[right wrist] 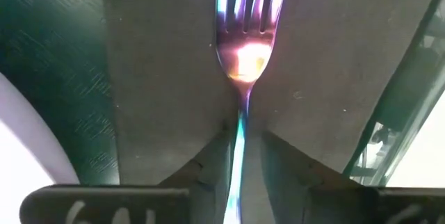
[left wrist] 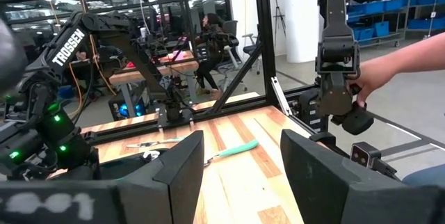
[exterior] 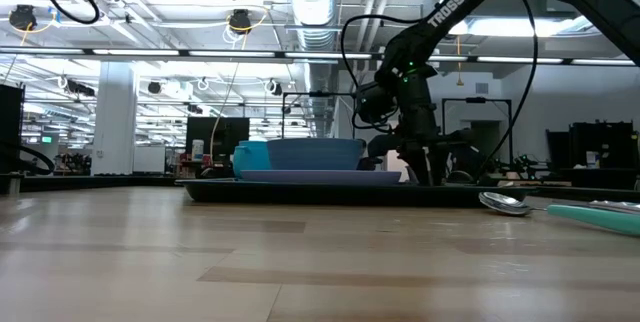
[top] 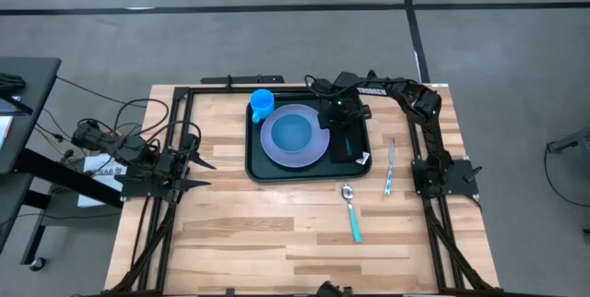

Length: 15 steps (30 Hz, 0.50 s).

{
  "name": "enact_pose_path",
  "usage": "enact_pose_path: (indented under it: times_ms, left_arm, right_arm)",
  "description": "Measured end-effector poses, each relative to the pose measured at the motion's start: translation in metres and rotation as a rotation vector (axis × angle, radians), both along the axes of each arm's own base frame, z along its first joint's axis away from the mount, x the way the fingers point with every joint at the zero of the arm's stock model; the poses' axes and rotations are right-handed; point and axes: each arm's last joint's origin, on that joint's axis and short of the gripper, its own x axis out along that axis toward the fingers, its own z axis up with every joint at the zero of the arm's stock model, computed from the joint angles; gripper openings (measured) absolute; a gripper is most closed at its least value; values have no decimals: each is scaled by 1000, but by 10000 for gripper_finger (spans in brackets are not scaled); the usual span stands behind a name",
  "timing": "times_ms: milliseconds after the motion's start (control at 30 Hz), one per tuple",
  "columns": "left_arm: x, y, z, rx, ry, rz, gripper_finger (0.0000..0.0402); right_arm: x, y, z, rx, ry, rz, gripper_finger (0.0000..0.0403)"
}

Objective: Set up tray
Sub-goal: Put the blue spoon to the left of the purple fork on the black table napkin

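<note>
I judge the setup over halfway: the tray [top: 258,163] sits at the counter's [top: 240,242] far middle, carrying the lavender plate [top: 295,136], bowl and blue cup [top: 262,103]. My right tool [right wrist: 240,144] is letting go of a fork [right wrist: 243,50] over the tray's black napkin [right wrist: 167,57]. Spoon [top: 352,212] and knife [top: 390,170] still wait outside; my left tool [left wrist: 240,161] idles with its fingers apart at the left edge.

Place: a large robotics lab or industrial workshop hall.
Ceiling: exposed ducts [exterior: 305,2] and strip lights are running overhead.
Floor: bare grey concrete [top: 277,48] is surrounding the wooden table [top: 267,232].
Background: blue storage bins [left wrist: 389,15] are lining shelves; a seated person [left wrist: 208,50] is working at another rig.
</note>
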Motion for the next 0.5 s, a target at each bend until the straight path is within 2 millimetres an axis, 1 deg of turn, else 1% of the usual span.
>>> enact_pose_path:
  times_ms: [133, 300, 400, 500]
  left_arm:
    - [0, 0, 0, 1, 0, 0, 180]
    - [0, 0, 0, 3, 5, 0, 180]
    - [0, 0, 0, 2, 4, 1, 180]
    - [0, 0, 0, 2, 4, 2, 180]
  right_arm:
    - [-1, 1, 1, 6, 6, 6, 77]
    - [0, -1, 10, -7, 4, 22, 77]
    - [4, 0, 26, -52, -7, 44, 77]
    - [3, 3, 49, -90, -31, 68, 77]
